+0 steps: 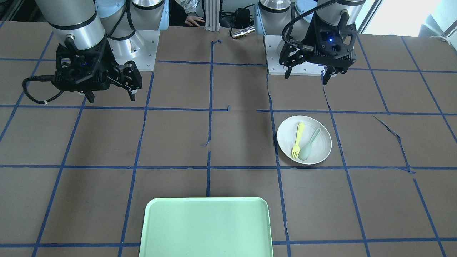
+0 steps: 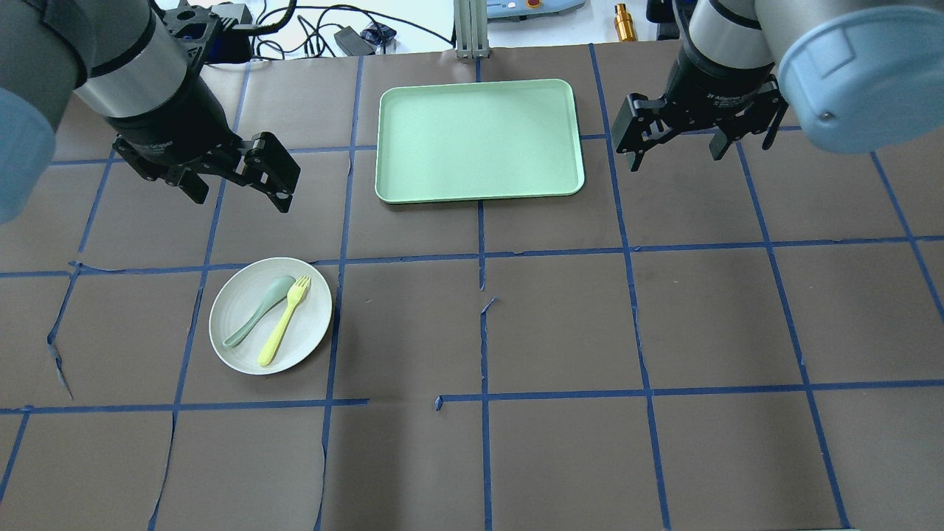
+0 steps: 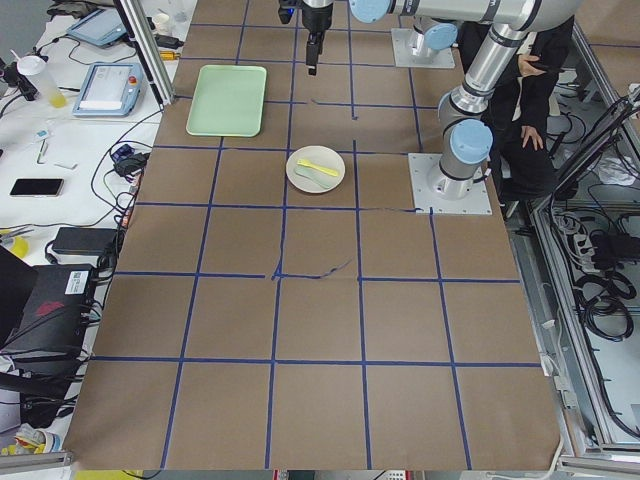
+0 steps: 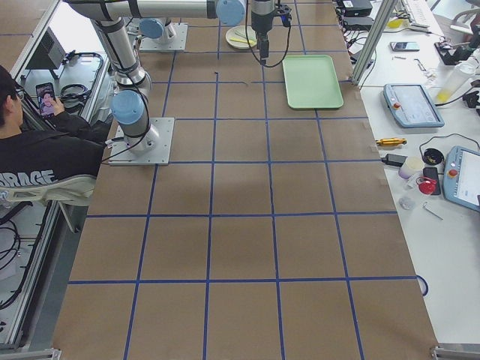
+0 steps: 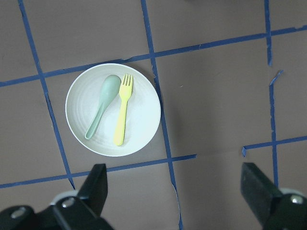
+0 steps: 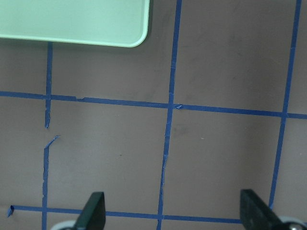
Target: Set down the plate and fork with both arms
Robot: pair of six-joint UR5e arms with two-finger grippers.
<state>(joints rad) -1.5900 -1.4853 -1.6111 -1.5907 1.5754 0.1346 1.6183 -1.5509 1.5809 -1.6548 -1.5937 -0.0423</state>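
The white plate (image 2: 308, 324) lies on the brown table on my left side, but on the right in the front view (image 1: 287, 137) and on the left in the left wrist view (image 5: 141, 115). On it lie the pale-yellow fork (image 2: 284, 321) (image 1: 297, 140) (image 5: 122, 111) and a grey-green spoon (image 2: 258, 311) (image 5: 101, 106), side by side. My left gripper (image 2: 240, 195) (image 1: 307, 76) (image 5: 176, 191) hangs open and empty above the table, beyond the plate and apart from it. My right gripper (image 2: 675, 158) (image 1: 111, 98) (image 6: 173, 213) hangs open and empty over bare table to the right of the tray.
A mint-green rectangular tray (image 2: 479, 140) (image 1: 150, 214) (image 6: 72, 19) lies at the table's far middle. Blue tape lines grid the brown paper cover, which has some tears. Benches with devices run along the far side, and a person (image 4: 45, 150) sits behind the robot.
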